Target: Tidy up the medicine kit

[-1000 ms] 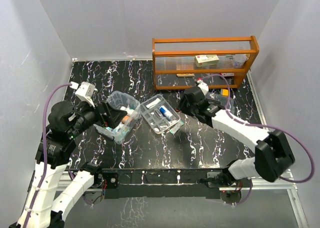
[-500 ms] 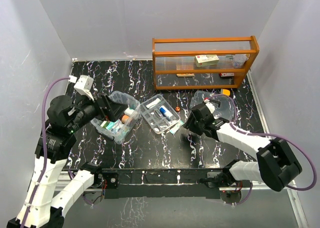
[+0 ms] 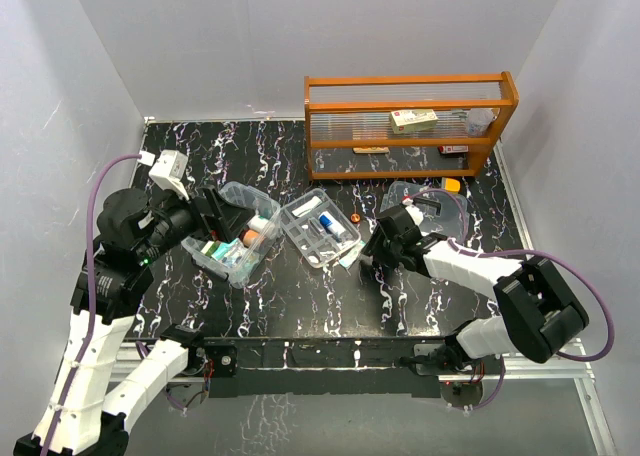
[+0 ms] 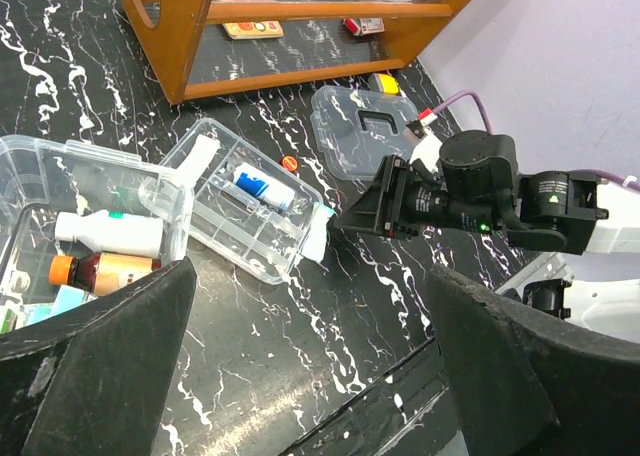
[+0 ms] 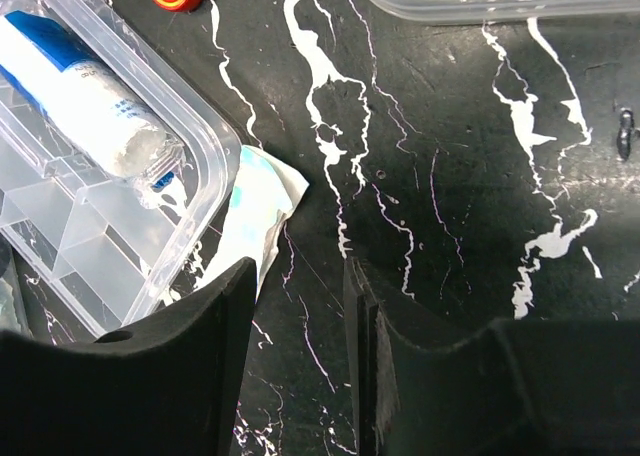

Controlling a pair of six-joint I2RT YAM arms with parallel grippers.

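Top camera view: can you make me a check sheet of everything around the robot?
Surface: black table with white veins, things spread across it.
Job's things: clear plastic box holding bottles; divided clear tray beside it; clear lid with dark handle lying flat; pale packet at the tray's corner.
Clutter: small red cap; orange wooden rack at the back.
Grippers: left gripper open over the box; right gripper slightly open, empty, near the packet.
Cables: purple cables, one on each arm.
Surroundings: white walls.
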